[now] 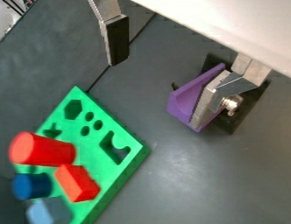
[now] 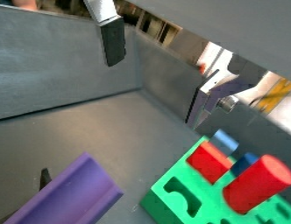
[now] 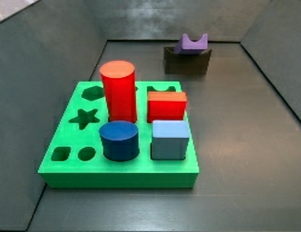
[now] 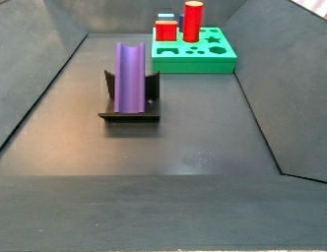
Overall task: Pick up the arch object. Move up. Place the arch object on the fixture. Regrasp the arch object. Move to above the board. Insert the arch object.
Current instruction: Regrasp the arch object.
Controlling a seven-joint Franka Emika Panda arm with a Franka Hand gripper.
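I have the arch (image 4: 129, 77) resting on the fixture (image 4: 129, 110), leaning against its upright so the grooved side faces up and the ends stay free for a fresh grip; in a side view its notched end (image 3: 193, 41) shows above the dark block (image 3: 186, 61). My gripper (image 1: 172, 66) is not in either side view; in both wrist views its fingers (image 1: 114, 39) stand spread with nothing between them, apart from the arch (image 2: 68, 194). The board (image 3: 75, 154) sits well apart, with the red cylinder (image 3: 118, 89), red cube (image 3: 167, 105) and blue pieces in place. I judge the regrasp comes next.
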